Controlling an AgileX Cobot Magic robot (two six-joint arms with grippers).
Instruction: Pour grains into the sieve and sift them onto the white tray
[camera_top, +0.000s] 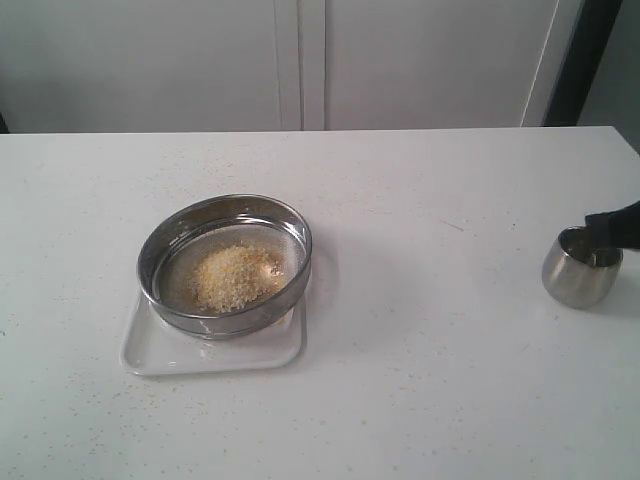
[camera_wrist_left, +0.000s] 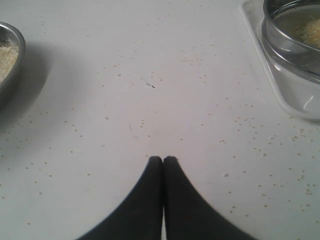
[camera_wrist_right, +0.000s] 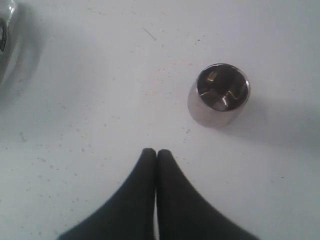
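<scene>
Pouring looks done: grains in sieve on white tray. Left gripper, right gripper pressed together, empty. Next: open, grasp sieve rim, shake.

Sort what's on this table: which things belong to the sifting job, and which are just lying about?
Job: grains heaped in the sieve; white tray under it; steel cup, likely the pourer, upright.
Lying about: stray granules scattered over the table; another steel vessel holding pale grains, purpose unclear.

Sieve holding grains sits on white tray.
</scene>
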